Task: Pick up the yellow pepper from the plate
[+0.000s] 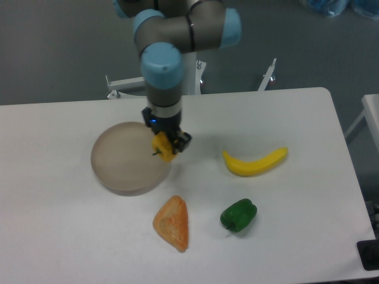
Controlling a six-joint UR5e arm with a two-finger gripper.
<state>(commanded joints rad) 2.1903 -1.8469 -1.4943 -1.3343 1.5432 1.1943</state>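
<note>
Your yellow pepper (163, 146) sits pinched between the pincer's (166, 145) fingers, apparently lifted over the right rim of the plate (118, 160) – which lies mostly to the left of the pincer in the picture. Raise it straight and slowly – the grip looks off-centre, so a jerk could twist it loose.

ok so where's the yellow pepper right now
The yellow pepper sits between the fingers of the hand, at the right rim of the plate, left of the banana and above the orange wedge.
</note>
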